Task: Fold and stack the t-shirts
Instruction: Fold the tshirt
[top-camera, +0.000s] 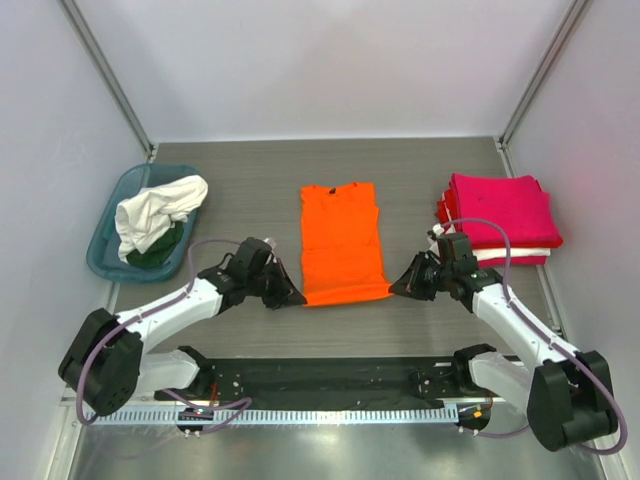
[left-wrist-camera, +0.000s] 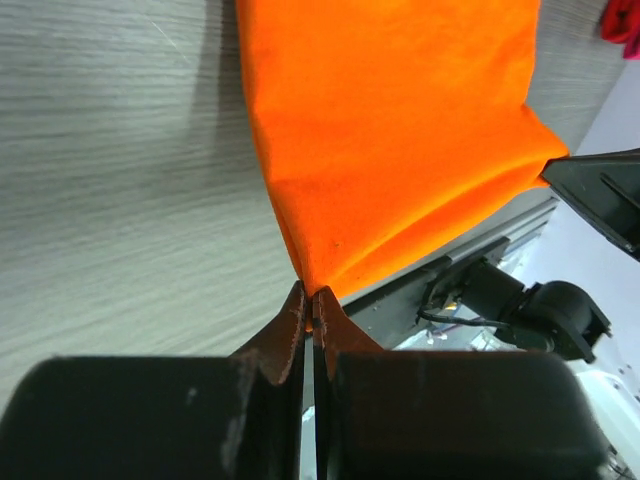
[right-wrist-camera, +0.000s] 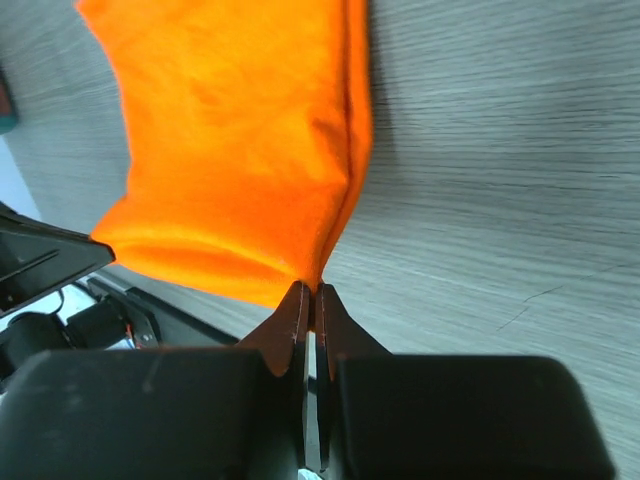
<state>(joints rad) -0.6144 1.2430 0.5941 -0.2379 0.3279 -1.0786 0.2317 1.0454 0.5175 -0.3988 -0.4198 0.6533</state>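
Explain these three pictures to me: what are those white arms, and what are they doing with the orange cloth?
They are two robot arms bolted at the near edge of a table. The wide picture looks down from above; the other two come from cameras on each wrist, looking past the fingers. An orange t-shirt lies with its sides folded in, in a long strip. The left gripper and right gripper each pinch one of its near corners, shut on the cloth. A bin at left holds crumpled clothes; folded shirts, mostly pink, are stacked at right.
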